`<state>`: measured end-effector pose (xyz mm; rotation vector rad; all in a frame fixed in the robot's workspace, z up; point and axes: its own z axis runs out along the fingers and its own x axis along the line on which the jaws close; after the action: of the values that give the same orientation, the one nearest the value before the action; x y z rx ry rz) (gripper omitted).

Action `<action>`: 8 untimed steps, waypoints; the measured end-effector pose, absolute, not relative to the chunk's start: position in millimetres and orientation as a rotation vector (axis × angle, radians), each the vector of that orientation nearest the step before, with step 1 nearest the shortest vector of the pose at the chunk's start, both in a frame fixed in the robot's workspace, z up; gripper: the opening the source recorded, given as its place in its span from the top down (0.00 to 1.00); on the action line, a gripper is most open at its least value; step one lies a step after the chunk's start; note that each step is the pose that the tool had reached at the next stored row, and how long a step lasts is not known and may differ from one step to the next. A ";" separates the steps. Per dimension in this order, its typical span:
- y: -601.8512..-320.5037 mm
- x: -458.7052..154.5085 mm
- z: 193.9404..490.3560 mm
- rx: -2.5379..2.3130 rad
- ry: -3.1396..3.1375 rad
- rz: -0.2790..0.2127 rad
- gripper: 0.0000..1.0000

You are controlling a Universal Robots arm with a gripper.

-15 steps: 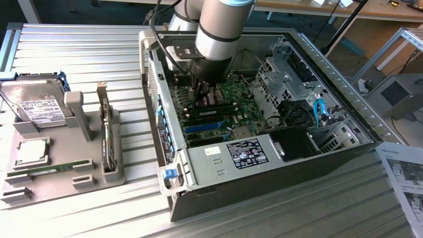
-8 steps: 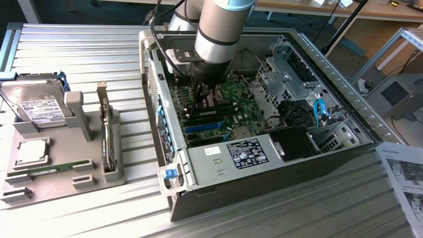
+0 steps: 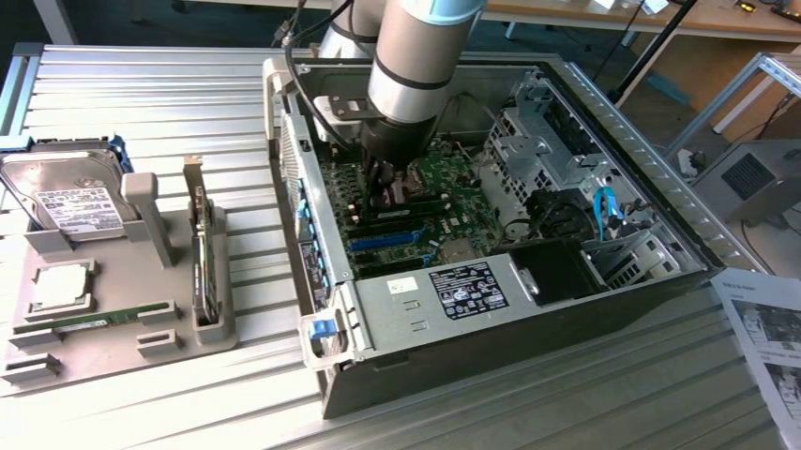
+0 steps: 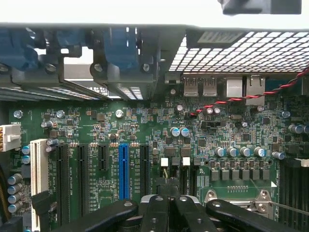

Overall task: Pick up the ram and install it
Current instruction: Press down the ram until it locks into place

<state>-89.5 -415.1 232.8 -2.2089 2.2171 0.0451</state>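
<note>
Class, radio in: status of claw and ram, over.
Claw shut, low over motherboard inside case. Green ram stick lying in tray. No obstruction seen.

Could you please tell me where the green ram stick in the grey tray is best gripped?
Probably mid-length on the ram, pinching its flat faces from above: it seems to stand on edge in the grey tray, upper edge exposed.

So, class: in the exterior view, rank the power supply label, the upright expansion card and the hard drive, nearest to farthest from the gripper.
1. Power supply label: inside the case, just below the gripper.
2. Upright expansion card: on the tray, to the exterior view's left.
3. Hard drive: far left on the tray.
</note>
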 end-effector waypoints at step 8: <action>-415.1 -89.5 229.5 -2.209 2.217 0.045 0.89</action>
<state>-89.5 -415.1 229.5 -2.2087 2.2170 0.0451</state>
